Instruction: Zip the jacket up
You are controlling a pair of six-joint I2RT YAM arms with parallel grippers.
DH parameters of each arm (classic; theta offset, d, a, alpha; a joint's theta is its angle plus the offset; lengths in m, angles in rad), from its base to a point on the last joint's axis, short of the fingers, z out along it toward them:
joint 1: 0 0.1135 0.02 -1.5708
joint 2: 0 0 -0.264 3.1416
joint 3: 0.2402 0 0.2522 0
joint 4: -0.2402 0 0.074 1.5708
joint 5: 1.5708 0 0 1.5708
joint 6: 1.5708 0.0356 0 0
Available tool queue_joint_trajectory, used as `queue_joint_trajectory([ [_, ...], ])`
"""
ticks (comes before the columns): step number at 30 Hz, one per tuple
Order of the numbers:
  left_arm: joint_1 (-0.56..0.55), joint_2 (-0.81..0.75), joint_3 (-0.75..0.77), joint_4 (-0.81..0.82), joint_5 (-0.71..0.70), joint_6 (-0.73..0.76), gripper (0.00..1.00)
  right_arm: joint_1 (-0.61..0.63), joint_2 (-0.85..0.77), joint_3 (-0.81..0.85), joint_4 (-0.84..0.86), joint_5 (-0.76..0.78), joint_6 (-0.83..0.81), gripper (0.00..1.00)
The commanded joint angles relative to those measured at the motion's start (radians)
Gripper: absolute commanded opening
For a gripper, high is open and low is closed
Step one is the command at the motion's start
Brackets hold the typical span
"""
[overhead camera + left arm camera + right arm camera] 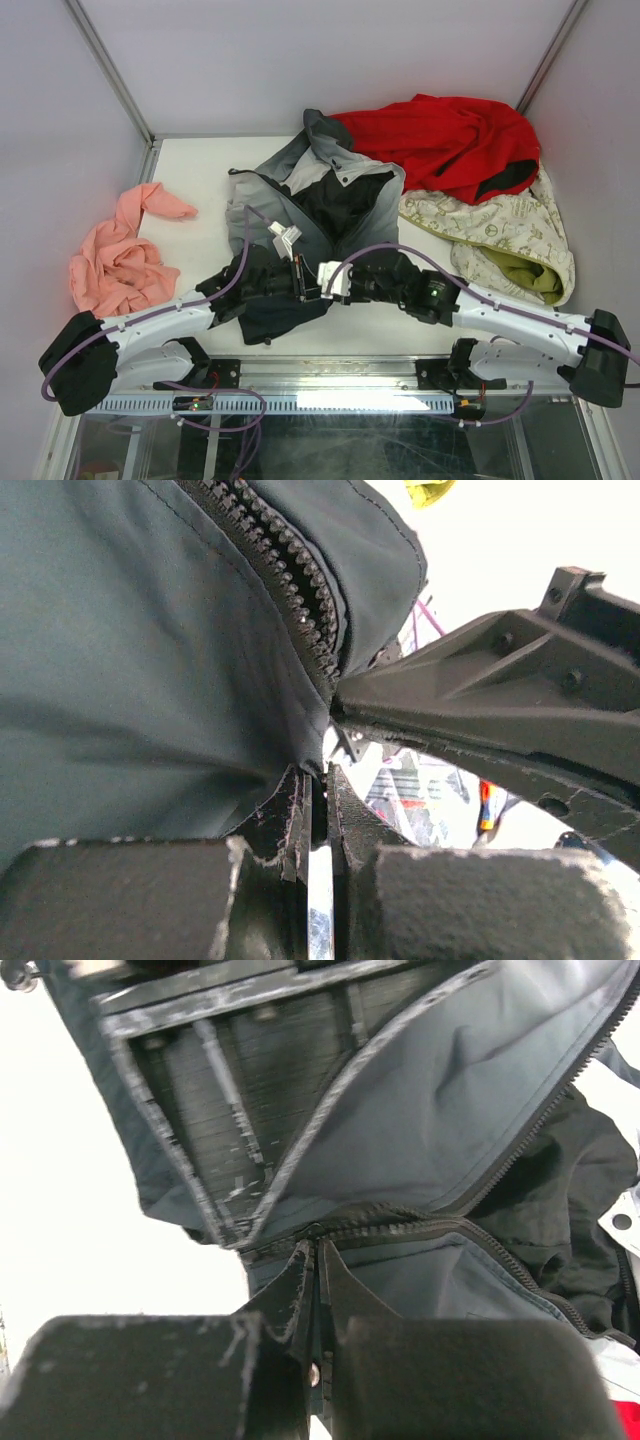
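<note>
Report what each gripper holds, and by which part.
Both hold the jacket: the left gripper pinches the fabric edge at the end of the zipper; the right gripper pinches the zipper where its two halves meet.

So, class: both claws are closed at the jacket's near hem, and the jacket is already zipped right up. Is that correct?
One part is wrong. The jacket is unzipped: the right wrist view shows its zipper rows parting just beyond the right claw, and the top view shows bare black lining. The left claw and the right are indeed closed at the near hem.
</note>
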Motion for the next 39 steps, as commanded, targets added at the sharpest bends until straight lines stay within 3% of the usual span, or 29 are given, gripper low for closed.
queue_joint_trajectory([
  [1, -0.029, -0.003, 0.048, -0.16, 0.028, 0.076, 0.0, -0.072, 0.059, 0.129, 0.086, -0.04, 0.008, 0.0],
  [9, -0.03, -0.031, 0.045, -0.393, -0.028, 0.148, 0.0, -0.235, 0.164, 0.25, 0.093, -0.122, 0.058, 0.0],
  [13, -0.03, -0.058, 0.024, -0.48, -0.041, 0.16, 0.0, -0.339, 0.234, 0.326, 0.092, -0.098, 0.156, 0.0],
  [20, -0.03, -0.168, -0.016, -0.577, -0.049, 0.172, 0.0, -0.341, 0.279, 0.333, 0.08, -0.192, 0.238, 0.0],
  [21, -0.029, -0.196, -0.016, -0.583, -0.068, 0.161, 0.04, -0.332, 0.279, 0.321, 0.075, -0.193, 0.246, 0.0],
  [25, -0.028, -0.272, 0.048, -0.585, -0.185, 0.133, 0.35, -0.269, 0.27, 0.299, 0.047, -0.205, 0.282, 0.0],
  [26, -0.027, -0.276, 0.077, -0.583, -0.217, 0.135, 0.38, -0.253, 0.264, 0.295, 0.047, -0.205, 0.289, 0.0],
  [32, 0.005, -0.182, 0.234, -0.512, -0.367, 0.208, 0.45, -0.185, 0.248, 0.294, 0.05, -0.193, 0.343, 0.0],
  [36, 0.048, -0.108, 0.226, -0.372, -0.315, 0.192, 0.44, -0.177, 0.237, 0.296, 0.059, -0.192, 0.368, 0.0],
  [39, 0.052, -0.047, 0.239, -0.353, -0.279, 0.194, 0.38, -0.175, 0.23, 0.303, 0.062, -0.188, 0.384, 0.0],
])
